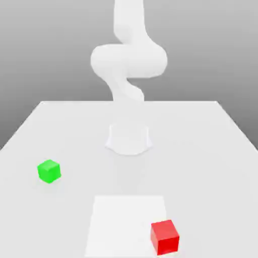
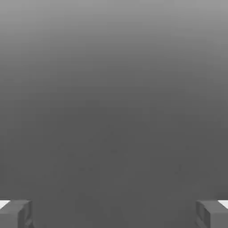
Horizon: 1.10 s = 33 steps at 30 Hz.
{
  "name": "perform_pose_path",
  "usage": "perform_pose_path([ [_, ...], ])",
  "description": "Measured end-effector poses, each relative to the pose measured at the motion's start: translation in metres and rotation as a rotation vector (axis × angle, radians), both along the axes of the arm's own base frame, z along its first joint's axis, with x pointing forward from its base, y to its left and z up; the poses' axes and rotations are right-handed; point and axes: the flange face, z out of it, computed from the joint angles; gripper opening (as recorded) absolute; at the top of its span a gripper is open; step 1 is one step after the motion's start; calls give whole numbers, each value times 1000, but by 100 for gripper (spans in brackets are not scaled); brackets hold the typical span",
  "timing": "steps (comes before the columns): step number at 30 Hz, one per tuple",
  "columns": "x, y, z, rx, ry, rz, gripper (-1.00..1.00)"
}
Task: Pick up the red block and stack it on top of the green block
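Observation:
The red block (image 1: pixel 165 237) rests on the white table (image 1: pixel 206 151) near the front edge, toward the exterior view's right. The green block (image 1: pixel 49 171) sits apart from it, on the exterior view's left and farther back. My white arm (image 1: pixel 128 60) rises from its base (image 1: pixel 128 138) at the table's middle and bends upward out of the picture, well away from both blocks. In the hand view my gripper (image 2: pixel 114 214) is open, its two grey fingertips (image 2: pixel 15 213) far apart with nothing between them and plain grey background beyond.
A brighter white square patch (image 1: pixel 126 221) lies on the table in front of the base; the red block stands on its corner at the exterior view's right. The table's back edge (image 1: pixel 128 102) runs behind the arm.

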Motion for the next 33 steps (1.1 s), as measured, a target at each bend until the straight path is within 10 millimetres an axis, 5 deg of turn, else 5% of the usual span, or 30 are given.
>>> perform_pose_path([
  [6, 66, 18, -103, -29, 178, 48, 0],
  [13, 107, 40, -234, -58, 379, 111, 0],
  [18, 112, 57, -331, -75, 523, 163, 0],
  [24, 93, 73, -445, -90, 695, 222, 0],
  [29, 89, 75, -514, -90, 722, 231, 0],
  [30, 88, 75, -524, -91, 722, 231, -100],
  [33, 88, 75, -524, -91, 722, 231, -100],
])
